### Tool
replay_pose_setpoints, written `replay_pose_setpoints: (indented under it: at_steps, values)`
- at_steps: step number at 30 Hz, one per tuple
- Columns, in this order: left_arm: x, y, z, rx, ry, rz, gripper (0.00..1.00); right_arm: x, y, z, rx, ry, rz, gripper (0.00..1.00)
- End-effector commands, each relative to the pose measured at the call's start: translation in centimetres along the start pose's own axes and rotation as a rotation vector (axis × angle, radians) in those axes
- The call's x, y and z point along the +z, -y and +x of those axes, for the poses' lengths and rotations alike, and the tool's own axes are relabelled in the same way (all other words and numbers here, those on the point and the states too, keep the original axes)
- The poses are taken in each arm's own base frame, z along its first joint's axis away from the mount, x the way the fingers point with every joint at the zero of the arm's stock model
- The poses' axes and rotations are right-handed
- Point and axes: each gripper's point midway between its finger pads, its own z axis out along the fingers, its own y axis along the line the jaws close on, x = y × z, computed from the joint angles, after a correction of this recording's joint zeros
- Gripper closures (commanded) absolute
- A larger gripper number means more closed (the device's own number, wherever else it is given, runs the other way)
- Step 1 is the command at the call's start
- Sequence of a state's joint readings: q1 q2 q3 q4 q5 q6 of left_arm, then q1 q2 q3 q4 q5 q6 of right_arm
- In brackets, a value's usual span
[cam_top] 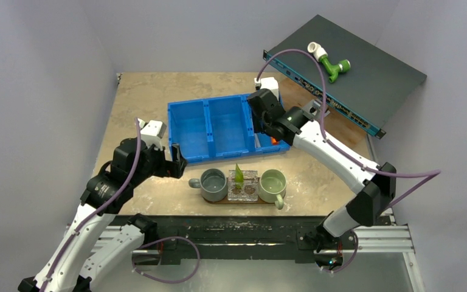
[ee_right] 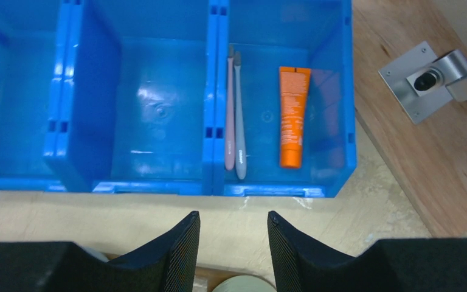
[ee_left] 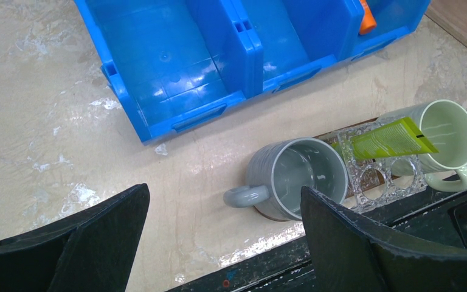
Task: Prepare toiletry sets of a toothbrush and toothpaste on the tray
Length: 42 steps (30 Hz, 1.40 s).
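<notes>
A pink toothbrush (ee_right: 229, 109) and a pale blue toothbrush (ee_right: 239, 118) lie side by side in the right compartment of the blue bin (cam_top: 219, 128), next to the orange toothpaste (ee_right: 294, 115). My right gripper (ee_right: 233, 219) hovers open and empty over that compartment. The green toothpaste (cam_top: 238, 174) stands tilted in a clear holder (cam_top: 244, 187) between a grey mug (cam_top: 213, 184) and a green mug (cam_top: 272, 184) on the dark tray (cam_top: 249, 201). My left gripper (ee_left: 224, 194) is wide open and empty, left of the grey mug (ee_left: 298, 176).
A dark flat box (cam_top: 352, 67) sits at the back right with a green-and-white pipe fitting (cam_top: 329, 62) on it. A reddish-brown board (ee_right: 413, 158) with a metal bracket (ee_right: 428, 79) lies right of the bin. The table's near edge runs just in front of the tray.
</notes>
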State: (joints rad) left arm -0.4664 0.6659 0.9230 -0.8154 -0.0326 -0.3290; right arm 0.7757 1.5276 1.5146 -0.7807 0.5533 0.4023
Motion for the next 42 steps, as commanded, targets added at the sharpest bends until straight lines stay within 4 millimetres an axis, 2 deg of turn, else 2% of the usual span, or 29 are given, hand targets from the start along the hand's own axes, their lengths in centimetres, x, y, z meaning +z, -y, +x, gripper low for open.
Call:
replay_pose_setpoints:
  at_steps: [1,11,18,27,36,39,42]
  values:
    - [0.0,0.2,-1.2,0.012,0.055,0.015,0.06,3.4,1.0,-0.4,0.025,-0.006,0.028,0.52]
    - [0.1,0.4,-1.2,-0.001,0.049,0.020,0.00,10.2,2.8,3.3,0.008,-0.129,0.108,0.48]
    - [0.2,0.5,-1.2,0.003,0.043,0.025,0.00,13.7,3.4,5.8,-0.011,-0.198,0.160,0.45]
    - [0.4,0.5,-1.1,0.012,0.037,0.027,0.00,16.9,4.7,7.5,-0.027,-0.252,0.228,0.45]
    - [0.7,0.5,-1.0,0.017,0.025,0.027,0.00,19.3,5.8,9.2,-0.023,-0.294,0.257,0.45]
    - [0.8,0.6,-1.0,0.017,0.022,0.028,0.00,19.8,5.9,9.7,-0.023,-0.306,0.253,0.47]
    - [0.9,0.6,-1.0,0.019,0.018,0.029,0.00,20.2,5.8,10.2,-0.024,-0.318,0.242,0.54]
